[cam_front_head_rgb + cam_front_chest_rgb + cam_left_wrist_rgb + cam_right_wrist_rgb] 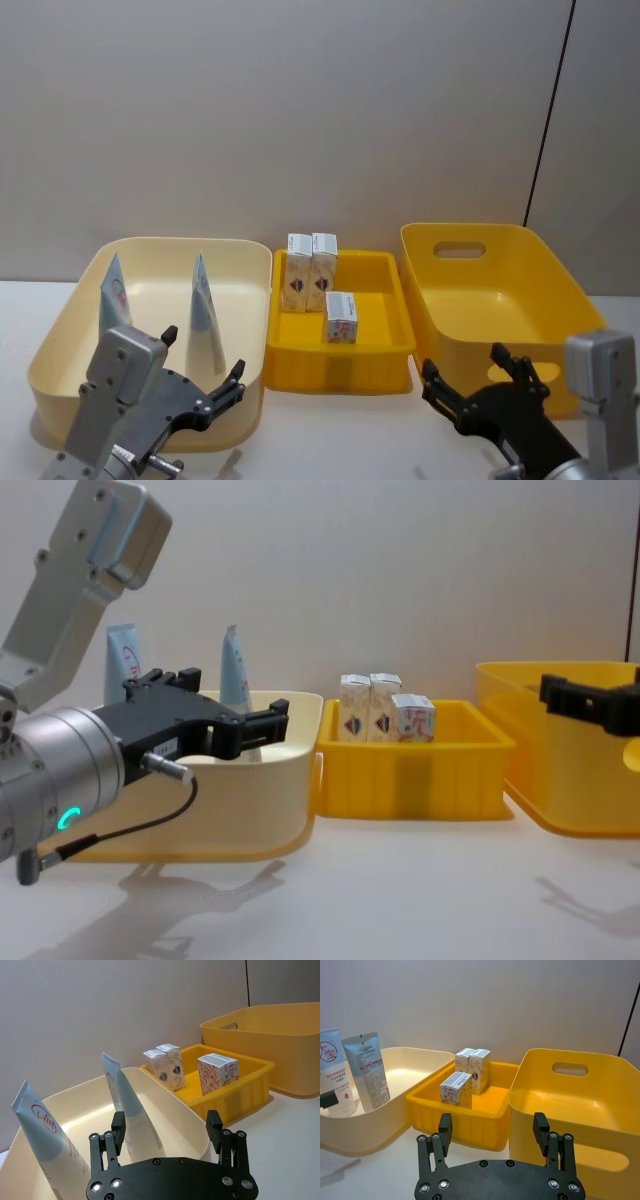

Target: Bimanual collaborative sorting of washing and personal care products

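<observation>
Two pale-blue squeeze tubes (pixel 115 295) (pixel 205 312) stand upright in the cream bin (pixel 60 345) on the left. Three small white cartons sit in the low yellow tray (pixel 340 360) in the middle: two upright at its back (pixel 299 272) (pixel 324 268) and one nearer the front (pixel 341 316). My left gripper (pixel 203 355) hovers open and empty over the cream bin's front right corner, short of the nearer tube (pixel 122 1105). Open and empty as well, my right gripper (pixel 463 362) hangs in front of the big yellow bin (pixel 560 285), facing its near wall (pixel 560 1140).
The big yellow bin on the right holds nothing and has a handle slot (pixel 459 249) in its back wall. The three containers stand side by side against a plain grey wall. Bare white tabletop (pixel 400 880) lies in front of them.
</observation>
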